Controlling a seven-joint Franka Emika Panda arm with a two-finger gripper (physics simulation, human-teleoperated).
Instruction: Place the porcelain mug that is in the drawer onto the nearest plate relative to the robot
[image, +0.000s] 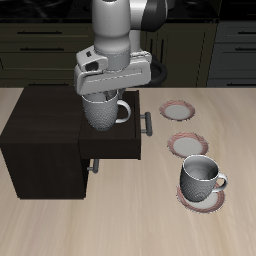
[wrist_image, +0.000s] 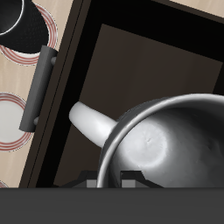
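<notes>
My gripper (image: 104, 97) is shut on the rim of the porcelain mug (image: 104, 112), a grey-white ribbed mug with a loop handle. It holds the mug upright inside the open dark drawer (image: 122, 147). In the wrist view the mug (wrist_image: 171, 136) fills much of the frame at the gripper (wrist_image: 118, 180), with the drawer floor (wrist_image: 131, 61) below it. The plate (image: 178, 108), a small pink-rimmed saucer, lies bare beyond the drawer's front, farthest back of the three saucers.
The drawer's grey bar handle (image: 148, 122) faces the saucers. A second saucer (image: 187, 145) lies nearer the table's front edge. A third saucer (image: 203, 198) carries the second grey-white mug (image: 202, 176). The dark cabinet (image: 40, 140) stands beside the drawer.
</notes>
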